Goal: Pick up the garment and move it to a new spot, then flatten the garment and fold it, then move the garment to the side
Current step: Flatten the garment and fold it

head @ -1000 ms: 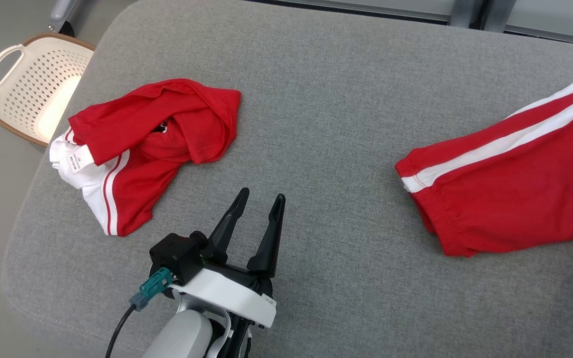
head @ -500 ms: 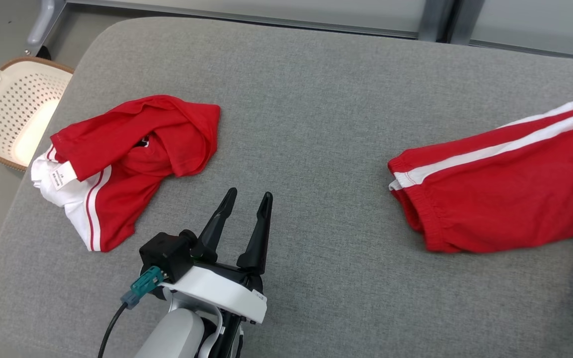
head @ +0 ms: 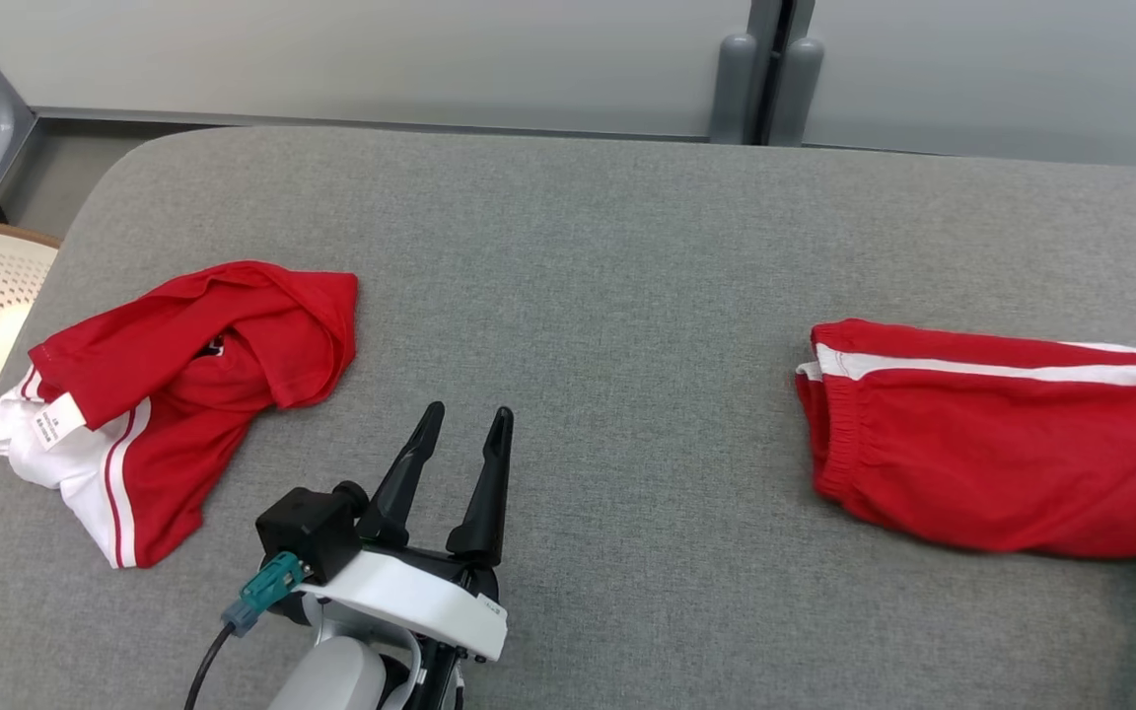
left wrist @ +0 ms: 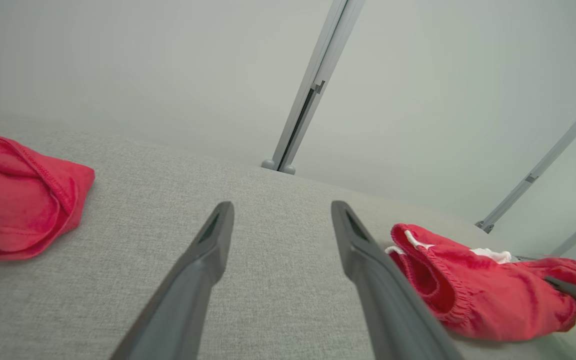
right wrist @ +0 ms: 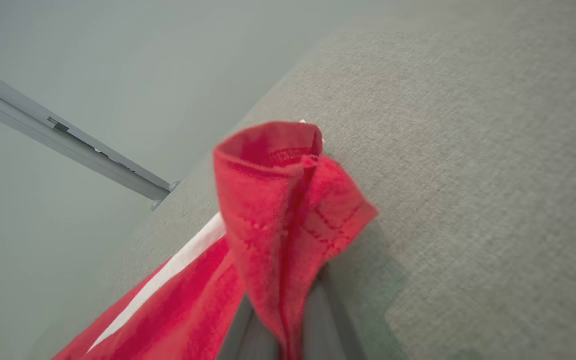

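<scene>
Red garment (head: pixel 1002 473) with a white stripe lies at the right side of the grey padded table (head: pixel 578 276). One bunched end is pinched tight between the fingers of the right gripper (right wrist: pixel 288 320). The left gripper (head: pixel 467 419) hovers over bare padding, fingers spread apart and holding nothing, near a crumpled red-and-white bundle (head: pixel 183 385) at the left.

The left gripper (head: pixel 467 410) has two long, tapering black fingers (head: pixel 400 478) set in a rounded white shell (head: pixel 410 600). A boxy black block (head: pixel 307 528) sits at its side, with a teal plug (head: pixel 267 587) and a thin black cable (head: pixel 201 678). The forearm (head: pixel 331 682) is pale grey. The right gripper (right wrist: pixel 288 320) has matte dark-grey fingers.
</scene>
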